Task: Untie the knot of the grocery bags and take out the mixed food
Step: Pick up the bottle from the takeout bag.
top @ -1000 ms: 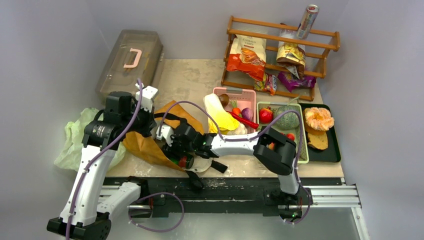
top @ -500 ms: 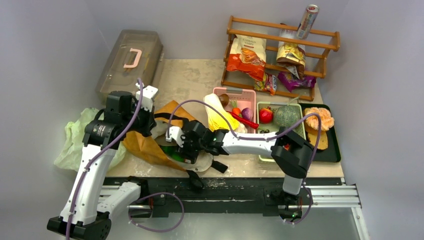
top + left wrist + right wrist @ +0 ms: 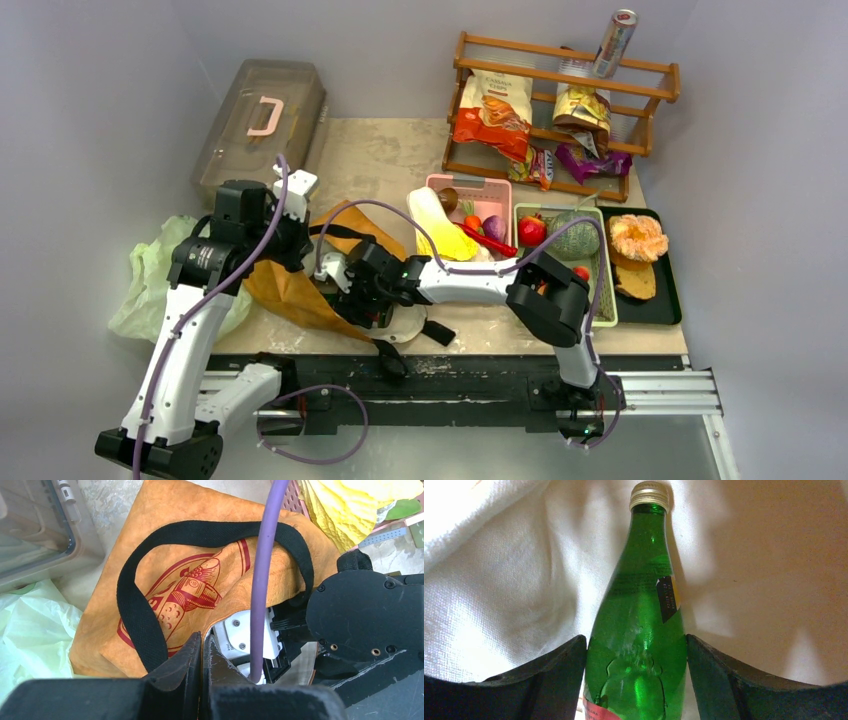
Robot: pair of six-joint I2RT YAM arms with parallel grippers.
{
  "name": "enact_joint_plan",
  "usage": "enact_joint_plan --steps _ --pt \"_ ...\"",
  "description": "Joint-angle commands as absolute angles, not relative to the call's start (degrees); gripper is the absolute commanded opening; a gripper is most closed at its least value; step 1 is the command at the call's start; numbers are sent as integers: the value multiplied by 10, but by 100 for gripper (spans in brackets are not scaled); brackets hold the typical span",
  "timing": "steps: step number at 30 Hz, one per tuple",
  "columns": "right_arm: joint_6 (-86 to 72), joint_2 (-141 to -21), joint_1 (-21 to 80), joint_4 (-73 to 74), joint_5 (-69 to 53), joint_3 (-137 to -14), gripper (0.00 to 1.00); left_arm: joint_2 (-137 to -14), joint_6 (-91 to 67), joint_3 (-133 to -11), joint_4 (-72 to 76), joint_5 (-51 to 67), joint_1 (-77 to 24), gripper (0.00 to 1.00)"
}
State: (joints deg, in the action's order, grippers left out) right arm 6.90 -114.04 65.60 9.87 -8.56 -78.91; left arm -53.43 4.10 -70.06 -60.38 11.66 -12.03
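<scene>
Here, the left tool [image 3: 202,652] pinches the rim of the mustard tote [image 3: 165,545]; the right tool [image 3: 636,647] straddles the green bottle [image 3: 644,580] widely, grip unclear.

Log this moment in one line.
left end effector shut on tote | right end effector straddles green bottle inside tote, grip unclear

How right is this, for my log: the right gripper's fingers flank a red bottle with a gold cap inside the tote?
Wrong on colour: the bottle is green, not red. The right wrist view shows it, gold-capped, between the fingers of the right gripper, inside the tote.
</scene>
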Motion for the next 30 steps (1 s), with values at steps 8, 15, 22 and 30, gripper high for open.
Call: enact_joint_plan --steps 8,15,22,30 --pt "73 -1133 652 171 -58 -770 35 -544 42 -716 -580 118 -117 0" --pt "64 -1086 651 230 -67 -788 17 -547 46 -722 -582 115 -117 0" --pt "86 -1024 641 263 -68 -733 16 -543 47 -718 -586 114 -117 0" --pt "102 -980 632 268 -66 -675 39 -541 51 -716 -587 120 -117 0"
